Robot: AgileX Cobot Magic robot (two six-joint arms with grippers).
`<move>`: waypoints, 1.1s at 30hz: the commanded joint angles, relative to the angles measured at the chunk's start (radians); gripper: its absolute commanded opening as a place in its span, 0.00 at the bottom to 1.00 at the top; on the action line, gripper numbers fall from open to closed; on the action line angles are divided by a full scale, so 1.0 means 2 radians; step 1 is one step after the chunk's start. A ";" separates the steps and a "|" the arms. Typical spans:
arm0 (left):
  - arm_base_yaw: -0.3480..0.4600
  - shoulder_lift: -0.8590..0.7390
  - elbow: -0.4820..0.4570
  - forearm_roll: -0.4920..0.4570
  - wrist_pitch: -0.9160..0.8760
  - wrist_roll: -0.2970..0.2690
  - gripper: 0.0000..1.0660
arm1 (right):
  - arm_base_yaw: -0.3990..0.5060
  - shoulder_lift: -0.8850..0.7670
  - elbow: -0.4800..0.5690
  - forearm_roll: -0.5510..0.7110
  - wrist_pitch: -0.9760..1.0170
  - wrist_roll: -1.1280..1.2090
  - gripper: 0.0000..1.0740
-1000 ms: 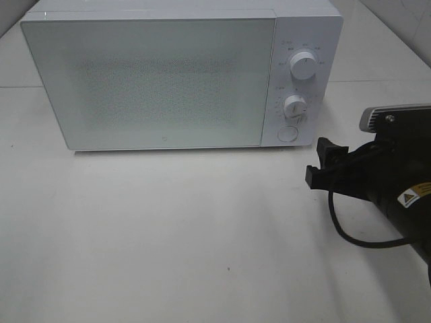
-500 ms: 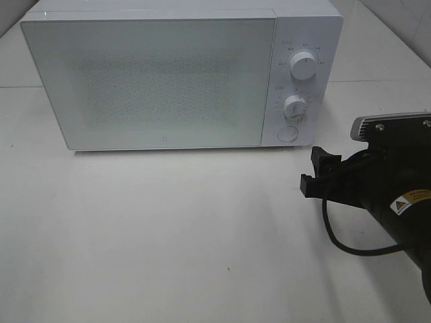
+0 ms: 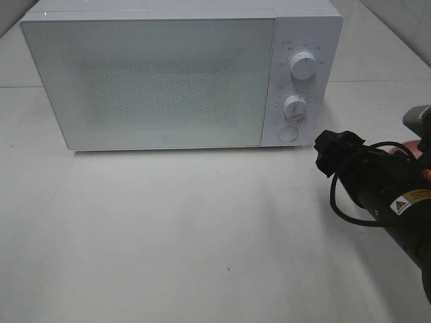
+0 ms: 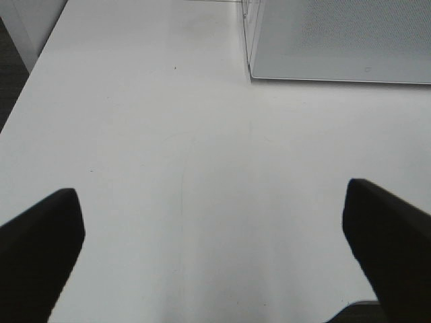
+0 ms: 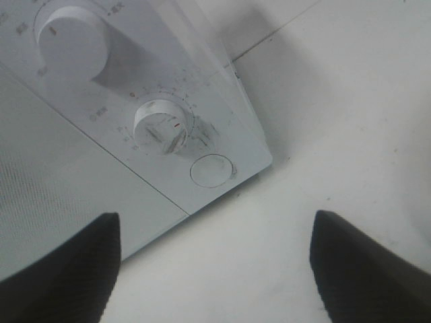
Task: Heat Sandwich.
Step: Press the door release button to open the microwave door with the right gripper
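Observation:
The white microwave (image 3: 155, 81) stands at the back of the table with its door shut. The sandwich is not in view. My right gripper (image 3: 328, 152) hovers just right of the microwave's lower front corner, facing the control panel. In the right wrist view its jaws stand wide apart, so the right gripper (image 5: 215, 269) is open and empty, with the round door button (image 5: 211, 169) ahead of it. My left gripper (image 4: 215, 256) is open over bare table, nothing between its fingers (image 4: 40, 249), and the microwave's corner (image 4: 337, 40) lies ahead. It does not show in the exterior high view.
Two white knobs (image 3: 304, 66) (image 3: 295, 106) sit above the round button (image 3: 287, 133) on the panel. A sliver of pink (image 3: 412, 147) shows behind the right arm (image 3: 390, 188). A black cable (image 3: 347, 208) loops off that arm. The white table (image 3: 168, 235) spreads in front.
My right arm has rolled its wrist and the gripper has moved up and slightly right, closer to the microwave's button. Both grippers have stayed open.

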 commanded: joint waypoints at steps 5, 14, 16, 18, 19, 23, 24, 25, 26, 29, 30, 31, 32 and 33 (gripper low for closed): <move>0.002 -0.012 0.001 -0.001 -0.005 0.000 0.94 | 0.001 -0.002 -0.001 -0.003 -0.017 0.241 0.68; 0.002 -0.012 0.001 -0.001 -0.005 0.000 0.94 | 0.001 -0.002 -0.001 -0.003 -0.013 0.397 0.57; 0.002 -0.012 0.001 -0.001 -0.005 0.000 0.94 | 0.001 -0.002 -0.001 -0.003 -0.013 0.407 0.51; 0.002 -0.012 0.001 -0.001 -0.005 0.000 0.94 | 0.001 -0.002 -0.001 -0.003 -0.013 0.410 0.48; 0.002 -0.012 0.001 -0.001 -0.005 0.000 0.94 | 0.001 -0.002 -0.001 -0.003 -0.013 0.414 0.39; 0.002 -0.012 0.001 -0.001 -0.005 0.000 0.94 | 0.001 -0.002 -0.001 -0.005 -0.014 0.420 0.14; 0.002 -0.012 0.001 -0.001 -0.005 0.000 0.94 | 0.001 -0.002 -0.001 -0.007 -0.014 0.421 0.09; 0.002 -0.012 0.001 -0.001 -0.005 0.000 0.94 | 0.001 -0.002 -0.001 -0.009 -0.014 0.421 0.03; 0.002 -0.012 0.001 -0.001 -0.005 0.000 0.94 | 0.001 -0.002 -0.001 -0.009 -0.014 0.421 0.00; 0.002 -0.012 0.001 -0.001 -0.005 0.000 0.94 | 0.001 -0.002 -0.001 -0.009 -0.013 0.422 0.00; 0.002 -0.012 0.001 -0.001 -0.005 0.000 0.94 | 0.001 -0.002 -0.001 -0.009 -0.013 0.422 0.00; 0.002 -0.012 0.001 -0.001 -0.005 0.000 0.94 | 0.001 -0.002 -0.001 -0.009 -0.013 0.422 0.00; 0.002 -0.012 0.001 -0.001 -0.005 0.000 0.94 | 0.001 -0.002 -0.001 -0.009 -0.013 0.422 0.00; 0.002 -0.012 0.001 -0.001 -0.005 0.000 0.94 | 0.001 -0.002 -0.001 -0.009 -0.012 0.424 0.00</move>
